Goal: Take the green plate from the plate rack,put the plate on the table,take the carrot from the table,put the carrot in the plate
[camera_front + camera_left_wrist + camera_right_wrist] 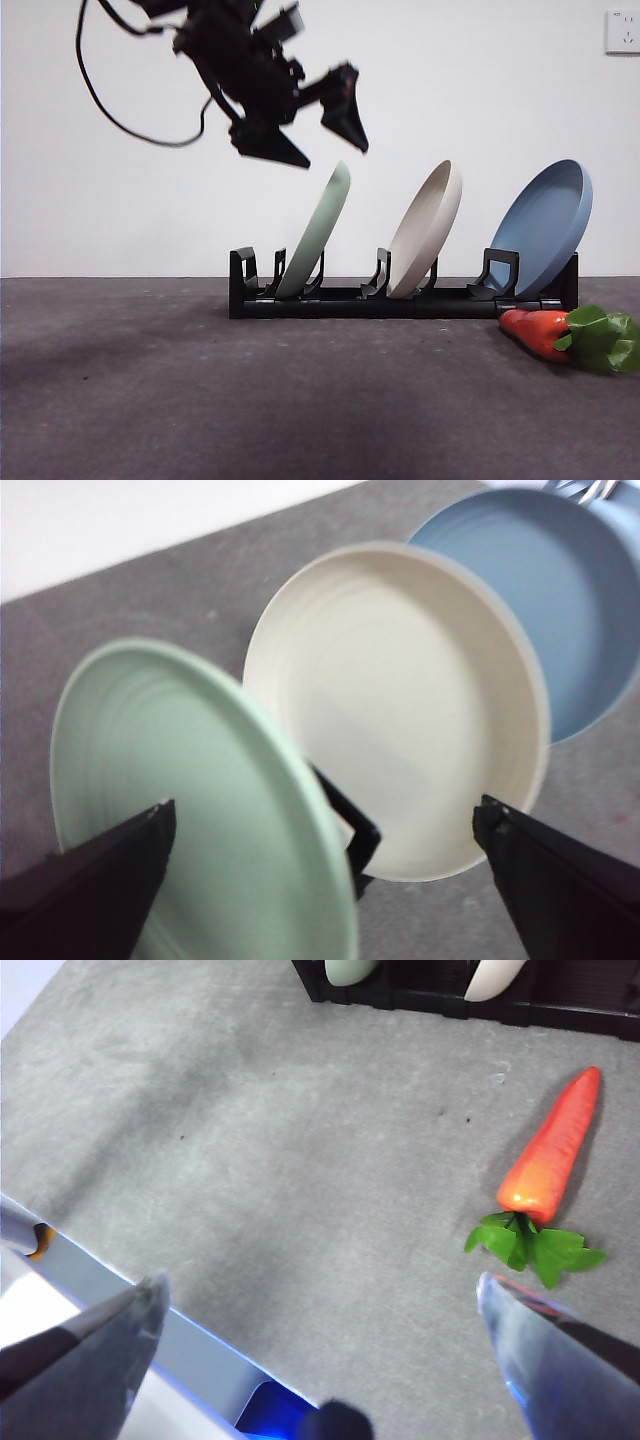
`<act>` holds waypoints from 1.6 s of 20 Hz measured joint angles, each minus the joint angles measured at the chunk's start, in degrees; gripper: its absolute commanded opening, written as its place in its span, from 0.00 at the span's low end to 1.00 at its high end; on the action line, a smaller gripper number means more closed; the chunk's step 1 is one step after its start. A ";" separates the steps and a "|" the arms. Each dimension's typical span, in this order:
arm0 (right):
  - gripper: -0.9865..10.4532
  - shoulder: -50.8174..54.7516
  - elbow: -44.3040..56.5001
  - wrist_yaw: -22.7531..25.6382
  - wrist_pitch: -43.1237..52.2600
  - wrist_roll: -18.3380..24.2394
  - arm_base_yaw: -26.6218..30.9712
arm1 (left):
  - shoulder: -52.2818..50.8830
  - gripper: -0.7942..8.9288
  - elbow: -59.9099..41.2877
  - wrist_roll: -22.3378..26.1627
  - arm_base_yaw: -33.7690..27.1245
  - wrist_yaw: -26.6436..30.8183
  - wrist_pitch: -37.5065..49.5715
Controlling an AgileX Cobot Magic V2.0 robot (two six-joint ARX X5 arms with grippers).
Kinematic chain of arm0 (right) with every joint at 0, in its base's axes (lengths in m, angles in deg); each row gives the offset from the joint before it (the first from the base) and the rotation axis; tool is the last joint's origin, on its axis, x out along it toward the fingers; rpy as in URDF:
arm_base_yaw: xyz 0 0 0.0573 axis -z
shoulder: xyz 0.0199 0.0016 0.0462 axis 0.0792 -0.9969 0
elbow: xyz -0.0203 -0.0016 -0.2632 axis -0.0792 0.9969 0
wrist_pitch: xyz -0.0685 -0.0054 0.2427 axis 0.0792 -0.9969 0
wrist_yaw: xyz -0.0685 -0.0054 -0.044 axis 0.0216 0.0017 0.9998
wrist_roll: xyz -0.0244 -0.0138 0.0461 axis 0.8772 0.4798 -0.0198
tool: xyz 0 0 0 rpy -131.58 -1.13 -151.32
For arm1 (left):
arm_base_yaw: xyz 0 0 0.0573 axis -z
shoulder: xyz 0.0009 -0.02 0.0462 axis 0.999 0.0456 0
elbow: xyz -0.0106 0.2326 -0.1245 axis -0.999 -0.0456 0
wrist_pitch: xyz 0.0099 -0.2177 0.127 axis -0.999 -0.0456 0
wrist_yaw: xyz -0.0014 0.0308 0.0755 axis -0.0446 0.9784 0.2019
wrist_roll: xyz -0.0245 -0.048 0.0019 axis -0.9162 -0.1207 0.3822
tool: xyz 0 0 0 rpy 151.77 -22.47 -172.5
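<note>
My left gripper [315, 135] hangs wide open, empty, upper left of frame, above the green plate [316, 235] in the plate rack [400, 300] (stiff, light, likely slick): pinch top rim.

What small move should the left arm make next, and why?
Probably lower the left gripper so its open fingers straddle the green plate's top rim: it hovers above that plate, which stands in the plate rack untouched.
</note>
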 measured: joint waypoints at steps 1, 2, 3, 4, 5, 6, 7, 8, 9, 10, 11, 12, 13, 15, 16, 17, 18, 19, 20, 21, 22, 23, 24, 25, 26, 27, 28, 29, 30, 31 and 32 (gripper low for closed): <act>0.63 -0.11 0.00 0.07 0.02 0.00 0.00 | 0.98 0.60 0.00 0.00 0.00 0.11 0.26; 0.63 -0.17 0.00 0.11 0.00 -0.02 0.00 | 1.68 0.60 0.00 0.00 0.02 0.13 0.42; 0.63 -0.33 0.00 0.17 0.02 0.00 0.00 | 2.45 0.60 0.00 0.00 0.02 0.15 0.66; 0.63 -0.44 0.00 1.03 0.04 0.00 0.00 | 2.97 0.59 0.00 0.00 0.02 0.22 0.68; 0.63 -0.52 0.00 1.66 0.00 0.00 0.00 | 3.30 0.57 0.00 0.00 0.02 0.31 0.70; 0.63 -0.59 0.00 2.45 0.02 0.00 0.00 | 3.43 0.46 0.00 0.00 0.02 0.31 0.68; 0.63 -0.61 0.00 2.60 0.02 0.00 0.02 | 3.45 0.34 0.00 0.00 0.02 0.31 0.70; 0.63 -0.59 0.00 2.58 0.02 0.00 0.00 | 3.45 0.25 0.00 0.00 0.02 0.24 0.81; 0.63 -0.59 0.00 2.58 0.02 0.00 0.00 | 3.45 0.24 0.00 0.00 0.02 -0.11 0.74; 0.63 -0.61 0.00 2.58 0.02 0.00 0.00 | 3.45 0.23 0.00 0.00 0.00 -0.74 0.52; 0.63 -0.61 0.00 2.58 0.02 0.00 0.00 | 3.45 0.23 0.00 0.00 0.02 -1.03 0.39; 0.63 -0.59 0.00 2.58 0.02 0.00 0.00 | 3.45 0.23 0.00 0.00 0.02 -1.20 -0.04; 0.63 -0.59 0.00 2.58 0.02 0.00 0.00 | 3.45 0.23 0.00 0.00 0.02 -1.25 -0.37; 0.63 -0.59 0.00 2.58 0.02 0.00 0.00 | 3.45 0.15 0.00 0.00 0.02 -1.75 -0.83; 0.63 -0.59 0.00 2.58 0.02 0.00 0.00 | 3.45 0.14 0.00 0.00 0.02 -2.45 -0.94; 0.63 -0.61 0.00 2.58 0.02 0.00 0.00 | 3.45 0.13 0.00 0.00 0.02 -2.97 -0.96; 0.63 -0.59 0.00 2.58 0.02 0.00 0.00 | 3.45 0.08 0.00 0.00 0.02 -3.15 -0.96; 0.63 -0.59 0.00 2.58 0.02 0.00 0.00 | 3.45 0.07 0.00 0.00 0.09 -3.19 -1.01; 0.63 -0.59 0.00 2.58 0.02 0.00 0.00 | 3.45 0.07 0.00 -0.20 0.13 -3.06 -1.40; 0.63 -0.59 0.00 2.58 0.02 0.00 0.00 | 3.45 0.07 0.00 -0.11 0.00 -3.48 -1.31; 0.63 -0.59 0.00 2.58 0.02 0.00 0.00 | 3.45 0.07 0.00 -0.11 -0.26 -4.31 -1.29; 0.63 -0.59 0.00 2.58 0.02 0.00 0.00 | 3.45 0.07 0.00 -0.11 -0.33 -4.66 -1.29; 0.63 -0.59 0.00 2.58 0.02 0.00 0.00 | 3.45 0.07 0.00 -0.11 -0.33 -5.07 -1.31; 0.63 -0.59 0.00 2.58 0.02 0.00 0.00 | 3.45 0.07 0.00 -0.13 -0.33 -5.29 -1.31; 0.63 -0.59 0.00 2.58 0.02 0.00 0.00 | 3.45 0.07 0.00 -0.17 -0.37 -5.44 -1.31; 0.63 -0.59 0.00 2.58 0.00 0.00 0.00 | 3.45 0.07 0.04 -0.22 -0.42 -5.73 -1.40; 0.63 -0.59 0.00 2.58 0.02 0.00 0.00 | 3.43 0.07 0.46 -0.33 -0.46 -6.16 -1.99; 0.63 -0.61 0.00 2.58 0.02 0.00 0.00 | 3.32 0.07 1.18 -0.85 -0.50 -6.36 -2.45; 0.63 -0.61 0.00 2.58 0.02 0.00 0.00 | 2.84 0.07 1.60 -1.38 -0.52 -6.64 -2.54; 0.63 -0.61 0.00 2.58 0.00 0.00 0.00 | 1.77 0.07 1.86 -1.64 -0.52 -7.06 -2.89; 0.63 -0.59 0.00 2.58 0.02 0.00 0.00 | 0.39 0.07 1.97 -1.84 -0.48 -7.67 -2.97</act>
